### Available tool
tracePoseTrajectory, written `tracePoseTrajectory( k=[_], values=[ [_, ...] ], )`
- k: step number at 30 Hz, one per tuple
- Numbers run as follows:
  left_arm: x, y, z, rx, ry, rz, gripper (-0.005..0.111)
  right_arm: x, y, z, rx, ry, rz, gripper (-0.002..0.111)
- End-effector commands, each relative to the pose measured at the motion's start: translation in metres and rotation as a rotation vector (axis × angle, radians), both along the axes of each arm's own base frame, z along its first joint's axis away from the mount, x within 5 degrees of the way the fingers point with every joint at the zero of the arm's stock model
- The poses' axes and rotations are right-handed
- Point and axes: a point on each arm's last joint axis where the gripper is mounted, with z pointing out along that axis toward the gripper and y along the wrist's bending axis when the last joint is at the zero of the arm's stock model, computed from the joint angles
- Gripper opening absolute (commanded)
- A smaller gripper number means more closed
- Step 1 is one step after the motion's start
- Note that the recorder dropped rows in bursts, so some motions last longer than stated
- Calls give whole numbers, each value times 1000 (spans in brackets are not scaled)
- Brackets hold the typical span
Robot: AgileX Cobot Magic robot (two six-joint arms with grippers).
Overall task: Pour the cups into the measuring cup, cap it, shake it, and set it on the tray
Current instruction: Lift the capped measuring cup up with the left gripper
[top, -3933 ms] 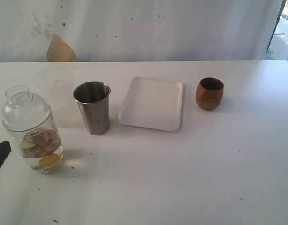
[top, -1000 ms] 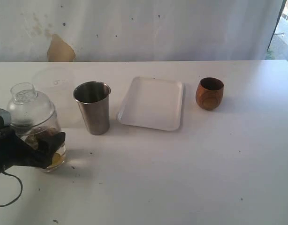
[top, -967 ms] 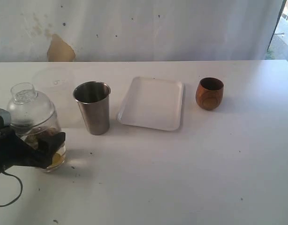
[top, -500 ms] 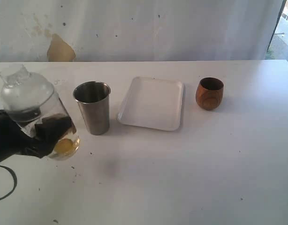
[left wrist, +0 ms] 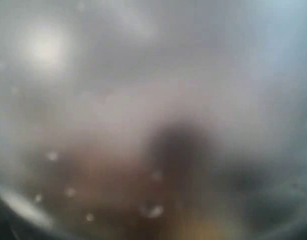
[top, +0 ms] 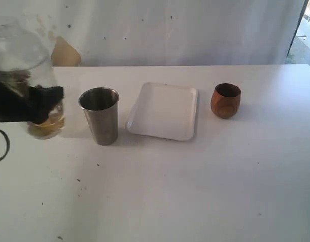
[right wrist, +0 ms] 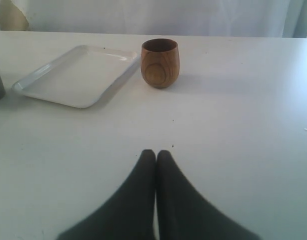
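Gripping the measuring cup around its lower half, the left gripper holds it at the far left edge of the scene. It appears lifted off the table, with a clear lid on top and yellowish pieces lying in its base. The right gripper is clenched on nothing, low over the table on the near side of the wooden cup. The tray lies bare at centre, and the steel tumbler stands just left of it, between tray and measuring cup.

Trouble could come three ways. The smooth clear wall may slide in the wide black jaws if the shake is hard. The lid, if loosely seated, may pop off and scatter the contents. A low swing rightward toward the tray would likely strike the tumbler and tip it. (The left wrist view is only a blur of clear plastic pressed close, so the hold cannot be checked there.)

No brand, label, scale marks or other writing can be read on any item.
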Motion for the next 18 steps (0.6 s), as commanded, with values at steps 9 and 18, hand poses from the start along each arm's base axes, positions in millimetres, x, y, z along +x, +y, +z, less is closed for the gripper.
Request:
tracePoseTrajectory(
  k=[9, 18],
  values=[
    [-4, -23, 36, -33, -85, -81, 0, 0, 0, -1, 1, -2, -6, 0],
    [-17, -25, 43, -58, -145, -147, 0, 0, 0, -1, 2, -1, -5, 0]
  ],
)
